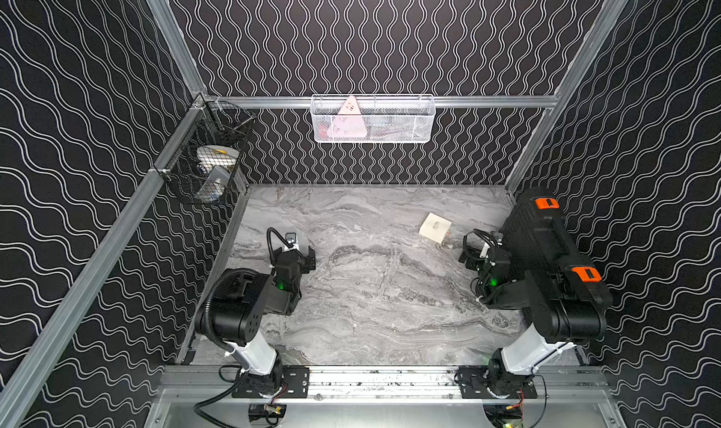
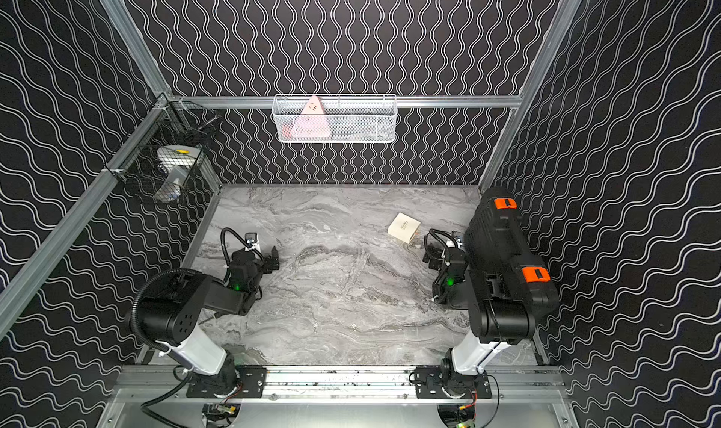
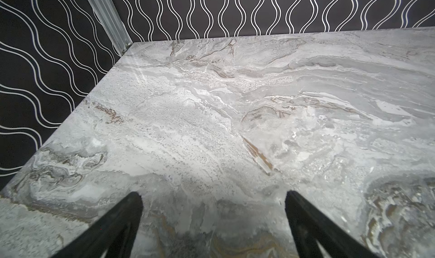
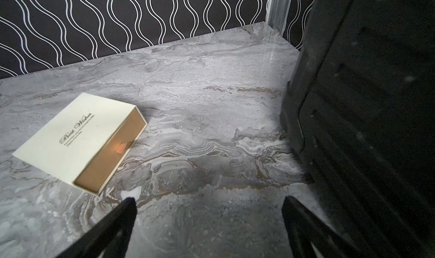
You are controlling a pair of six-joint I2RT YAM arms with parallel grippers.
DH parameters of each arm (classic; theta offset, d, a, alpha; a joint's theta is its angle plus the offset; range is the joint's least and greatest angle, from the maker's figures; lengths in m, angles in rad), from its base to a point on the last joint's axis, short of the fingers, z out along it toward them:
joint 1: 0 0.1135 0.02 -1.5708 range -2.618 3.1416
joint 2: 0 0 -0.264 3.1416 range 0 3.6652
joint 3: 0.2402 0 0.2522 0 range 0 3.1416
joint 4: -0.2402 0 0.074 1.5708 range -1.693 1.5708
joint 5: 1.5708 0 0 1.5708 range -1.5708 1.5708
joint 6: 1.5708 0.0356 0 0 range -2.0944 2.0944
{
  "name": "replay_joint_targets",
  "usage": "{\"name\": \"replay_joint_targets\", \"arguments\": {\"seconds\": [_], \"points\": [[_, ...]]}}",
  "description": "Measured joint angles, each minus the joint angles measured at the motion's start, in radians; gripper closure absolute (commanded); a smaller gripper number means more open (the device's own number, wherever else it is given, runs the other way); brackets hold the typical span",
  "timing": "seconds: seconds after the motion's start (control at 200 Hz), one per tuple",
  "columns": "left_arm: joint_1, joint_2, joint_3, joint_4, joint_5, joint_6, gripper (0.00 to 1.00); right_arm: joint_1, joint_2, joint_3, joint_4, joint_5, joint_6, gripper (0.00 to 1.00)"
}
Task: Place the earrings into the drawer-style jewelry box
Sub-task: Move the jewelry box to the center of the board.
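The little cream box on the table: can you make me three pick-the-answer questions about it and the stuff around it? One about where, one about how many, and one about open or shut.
1. Where does the cream box lie?
A. On the table, close to the right gripper
B. In the white wire basket
C. In the black mesh basket

2. How many orange latches show on the black case?
A. One
B. Two
C. Four

3. How is the box's drawer?
A. Pulled right out
B. Pushed in
C. Missing

Answers:
1 A: the right wrist view shows the box on the marble just beyond that gripper.
2 B: both top views show two latches.
3 B: the drawer's tan end sits flush with the box's edge.
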Motion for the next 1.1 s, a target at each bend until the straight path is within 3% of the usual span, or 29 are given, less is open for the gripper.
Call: {"name": "replay_joint_targets", "arguments": {"seconds": [0.796, 0.931, 1.101], "points": [[0.000, -0.012, -0.016, 0.003, 0.010, 0.003, 0.01, 0.000, -0.001, 0.000, 0.000, 0.000, 0.001, 0.01], [-0.013, -0.123, -0.029, -0.040, -0.001, 0.004, 0.01, 0.000, -0.082, 0.014, -0.058, 0.003, 0.003, 0.01], [-0.135, -0.328, 0.036, -0.176, -0.164, 0.003, 0.01, 0.000, -0.268, 0.122, -0.266, 0.020, 0.044, 0.01]]}}
